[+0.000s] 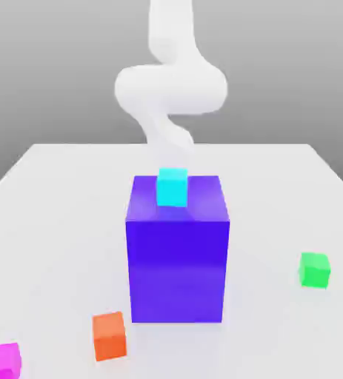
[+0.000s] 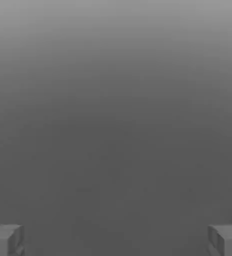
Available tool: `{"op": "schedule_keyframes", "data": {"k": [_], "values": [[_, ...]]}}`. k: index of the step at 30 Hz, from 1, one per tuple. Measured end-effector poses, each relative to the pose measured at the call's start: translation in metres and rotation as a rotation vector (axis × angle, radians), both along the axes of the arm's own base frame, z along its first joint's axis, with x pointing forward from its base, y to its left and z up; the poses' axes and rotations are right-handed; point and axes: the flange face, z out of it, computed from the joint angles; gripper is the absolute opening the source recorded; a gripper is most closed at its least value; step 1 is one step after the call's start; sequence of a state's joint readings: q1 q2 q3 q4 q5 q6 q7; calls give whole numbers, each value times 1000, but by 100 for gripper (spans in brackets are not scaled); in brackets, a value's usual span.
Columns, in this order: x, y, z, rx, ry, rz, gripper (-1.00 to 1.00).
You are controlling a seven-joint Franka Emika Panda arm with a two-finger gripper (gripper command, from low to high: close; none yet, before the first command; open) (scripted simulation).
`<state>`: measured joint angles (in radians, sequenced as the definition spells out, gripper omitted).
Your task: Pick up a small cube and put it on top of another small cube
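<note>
Pink cube [image 1: 1,360] sits at the near corner of the tabletop [image 1: 55,192], at the exterior view's left, just beside the orange cube [image 1: 109,335] but not touching it. Green cube [image 1: 314,269] is well apart, over at the exterior view's right, alone on open surface. Between them stands the big blue block [image 1: 177,252] with a cyan cube [image 1: 172,186] perched on its top.

My arm [image 1: 170,81] rises behind the blue block, far from either target. From the hand view my pincer [image 2: 116,241] is spread wide, one fingertip [image 2: 5,240] at each edge, nothing between them, only grey background ahead.

Handling judgement: the pink cube looks rigid, plain-faced, probably light; flat parallel sides should take a pinch well. I would close on two opposite vertical faces, near mid-height, squared to the cube. The orange cube close by leaves less room on that side, so I would pick the pair of faces that keeps a finger clear of it. The tall block stands in the path across to the green cube, so carry high or go around
</note>
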<state>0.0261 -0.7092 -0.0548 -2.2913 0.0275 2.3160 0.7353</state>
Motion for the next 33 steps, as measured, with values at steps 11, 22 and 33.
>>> {"op": "schedule_keyframes", "data": {"k": [11, 22, 33], "values": [[111, -76, -154, 55, 259, 98, 0], [147, -156, -329, 37, 486, 128, 0], [116, -237, -481, -83, 710, 148, 0]]}}
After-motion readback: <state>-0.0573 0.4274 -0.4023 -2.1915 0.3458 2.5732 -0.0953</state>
